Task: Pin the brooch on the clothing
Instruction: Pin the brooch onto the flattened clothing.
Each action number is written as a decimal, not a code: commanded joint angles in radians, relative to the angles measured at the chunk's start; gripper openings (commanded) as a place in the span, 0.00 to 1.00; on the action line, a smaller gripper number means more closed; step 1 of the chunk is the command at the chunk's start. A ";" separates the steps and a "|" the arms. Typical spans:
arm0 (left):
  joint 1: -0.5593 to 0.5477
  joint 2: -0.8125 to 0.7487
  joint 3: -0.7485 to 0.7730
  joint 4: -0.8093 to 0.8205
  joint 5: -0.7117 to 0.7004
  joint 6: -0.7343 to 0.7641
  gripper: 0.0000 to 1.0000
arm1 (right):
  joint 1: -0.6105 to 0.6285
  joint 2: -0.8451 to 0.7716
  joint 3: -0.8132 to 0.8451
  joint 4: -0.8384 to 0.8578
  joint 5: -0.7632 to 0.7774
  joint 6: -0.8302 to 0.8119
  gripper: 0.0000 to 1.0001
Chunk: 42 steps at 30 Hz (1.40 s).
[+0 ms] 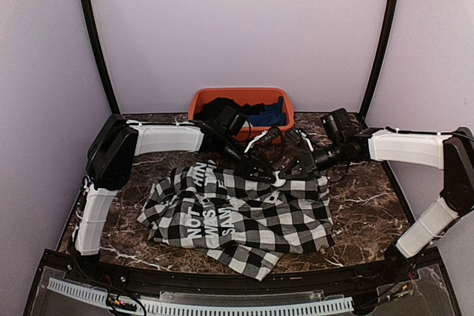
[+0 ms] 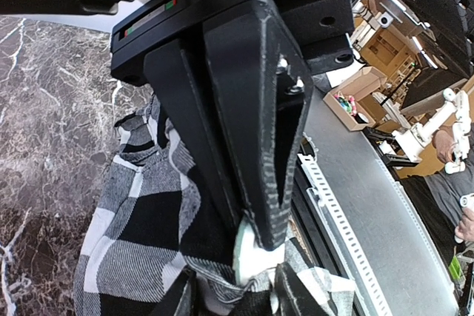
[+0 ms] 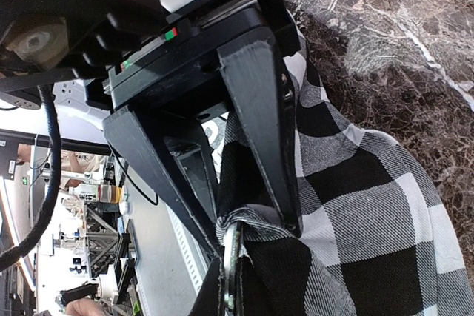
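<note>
Brooch (image 2: 248, 258) pinched at left gripper (image 2: 257, 236) tips, jaws nearly closed on it, round face against shirt (image 1: 244, 216) fold; right gripper (image 3: 255, 236) shut tight on same fold, just beside; both at shirt's far edge.

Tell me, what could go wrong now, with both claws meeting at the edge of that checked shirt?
1. The brooch sits only at the very tips of the left gripper, so it could slip out or twist.
2. The right gripper clamps just a small fold of shirt; a pull might free it or bunch the cloth.
3. Both grippers work very close together and might bump.
</note>
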 commanded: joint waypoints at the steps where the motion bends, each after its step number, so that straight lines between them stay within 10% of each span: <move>1: -0.010 0.006 0.027 -0.032 -0.088 0.004 0.35 | 0.009 -0.016 0.018 0.026 -0.037 -0.014 0.00; 42: -0.045 0.011 0.053 -0.158 -0.270 0.046 0.27 | 0.026 -0.040 0.035 0.040 -0.044 0.039 0.00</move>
